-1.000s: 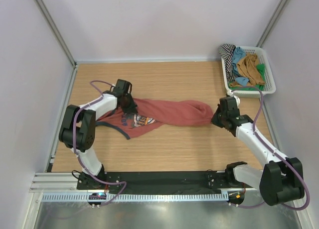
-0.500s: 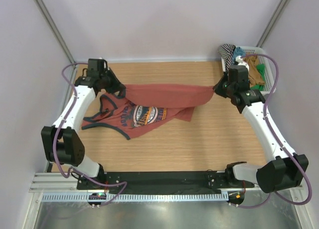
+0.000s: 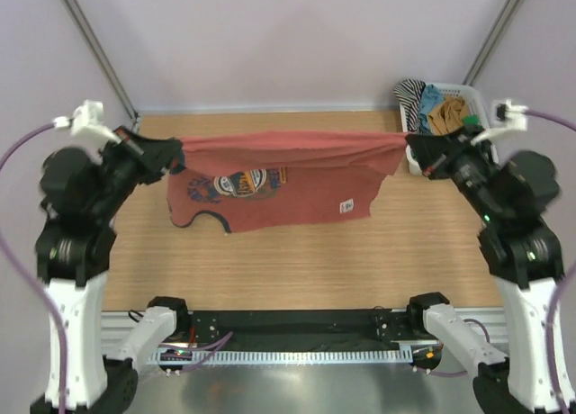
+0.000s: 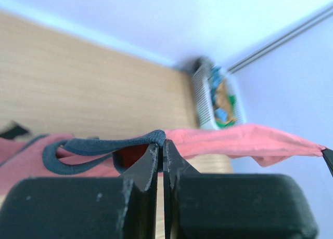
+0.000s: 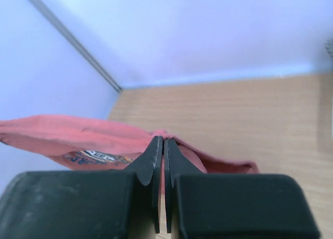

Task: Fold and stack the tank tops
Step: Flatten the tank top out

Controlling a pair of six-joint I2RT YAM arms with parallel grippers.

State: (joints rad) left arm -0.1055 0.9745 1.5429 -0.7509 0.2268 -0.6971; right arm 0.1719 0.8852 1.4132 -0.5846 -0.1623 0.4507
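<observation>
Top view: red top (image 3: 270, 175) hangs stretched, just left of basket (image 3: 489, 146), chest print (image 3: 238, 182) showing | Wrist views only: left gripper (image 4: 162, 145) pinches navy trim (image 4: 93, 146); right gripper (image 5: 164, 141) pinches the opposite red edge.

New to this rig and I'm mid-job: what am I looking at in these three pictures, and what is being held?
The large picture looks down from above and behind two robot arms; the two others come from a camera on each wrist. The left pincer and right pincer are each shut on an edge of the rust-red tank top, stretching it between them over the wooden table. The wrist views show black fingers clamped on that cloth. A white basket at the far right corner holds crumpled clothes.
</observation>
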